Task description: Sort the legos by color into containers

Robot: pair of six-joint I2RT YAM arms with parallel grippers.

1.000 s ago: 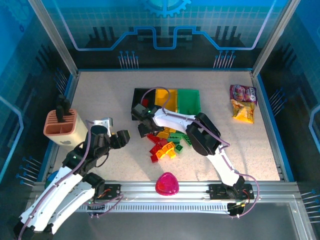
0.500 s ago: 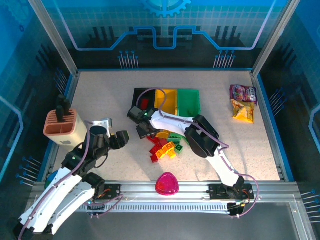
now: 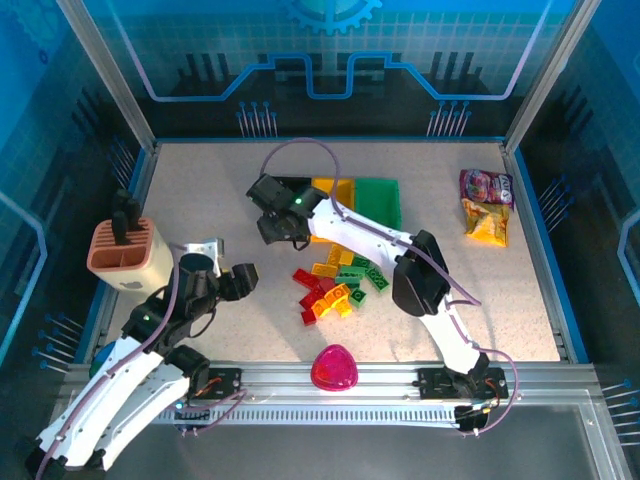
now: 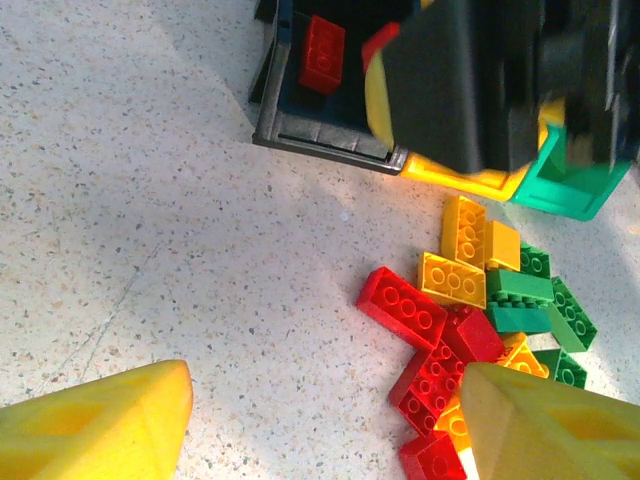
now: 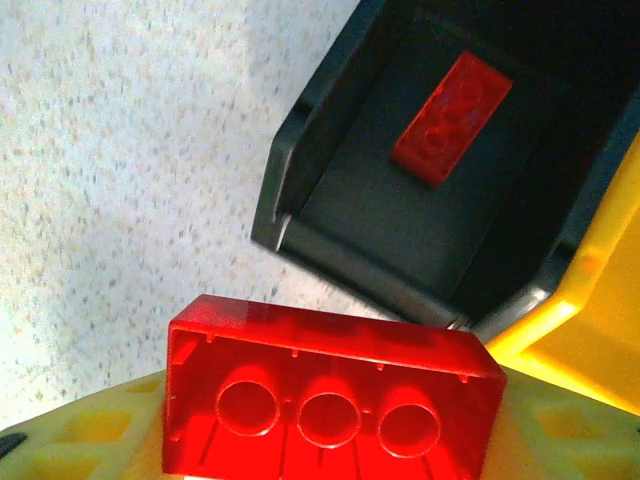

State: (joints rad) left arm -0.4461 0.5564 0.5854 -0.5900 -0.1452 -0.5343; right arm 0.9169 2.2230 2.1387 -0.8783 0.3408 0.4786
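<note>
Red brick (image 5: 330,400), underside tubes facing the wrist camera, clamped between the yellow fingers (image 5: 95,435) of my right hand (image 3: 272,226). That arm is stretched forward and leftward, the hand at the black bin's (image 5: 300,170) near edge. Second red brick (image 5: 450,118) lies inside that bin. Yellow bin (image 3: 335,195) and green bin (image 3: 378,200) stand alongside. Loose legos (image 3: 335,285) are heaped on the surface (image 3: 200,190). My left hand (image 3: 240,278) is raised, fingers apart and empty, left of the heap.

Black bin (image 4: 320,145), yellow bin (image 3: 333,181) and green bin (image 3: 378,205) sit touching in a row, far centre. One red brick (image 5: 450,118) lies flat in the black bin. A second red brick (image 5: 330,360), underside to camera, is clamped in the right gripper (image 5: 330,420), apparently over the black bin's near rim. Mixed loose legos (image 3: 335,285) are piled just in front.
</note>
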